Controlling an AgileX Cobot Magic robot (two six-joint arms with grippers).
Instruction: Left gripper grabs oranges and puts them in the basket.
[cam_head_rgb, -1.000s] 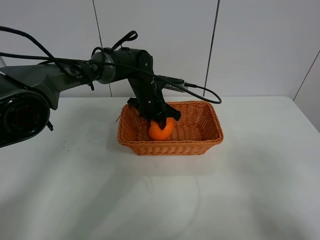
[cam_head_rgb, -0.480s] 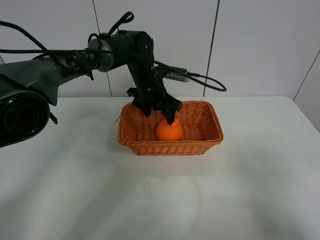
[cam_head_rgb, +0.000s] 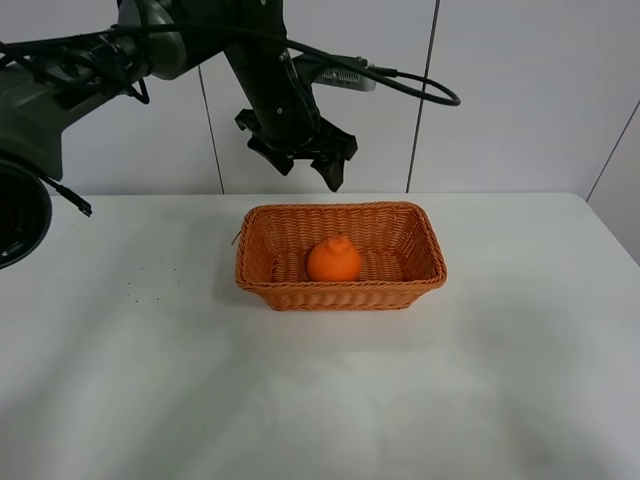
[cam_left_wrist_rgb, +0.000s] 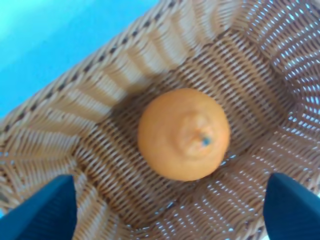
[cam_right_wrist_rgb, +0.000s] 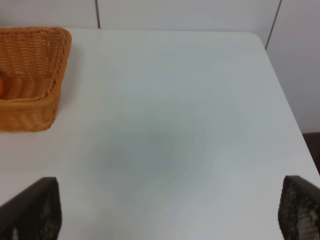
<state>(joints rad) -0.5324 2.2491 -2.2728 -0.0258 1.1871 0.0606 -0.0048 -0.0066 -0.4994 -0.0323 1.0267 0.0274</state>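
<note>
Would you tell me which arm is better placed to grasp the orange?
Left, likely: the left gripper hangs open above the orange in the basket; the right gripper faces the table.

The orange (cam_head_rgb: 333, 260) is bright orange all over, with a tiny dark stem dot. The basket (cam_head_rgb: 340, 296) is orange-brown woven wicker with a braided rim. The left gripper (cam_head_rgb: 308, 170) is solid black, like its cable (cam_head_rgb: 420, 90). The counter (cam_head_rgb: 300, 400) is plain white, and the wall (cam_head_rgb: 520, 100) is white with dark seams.
</note>
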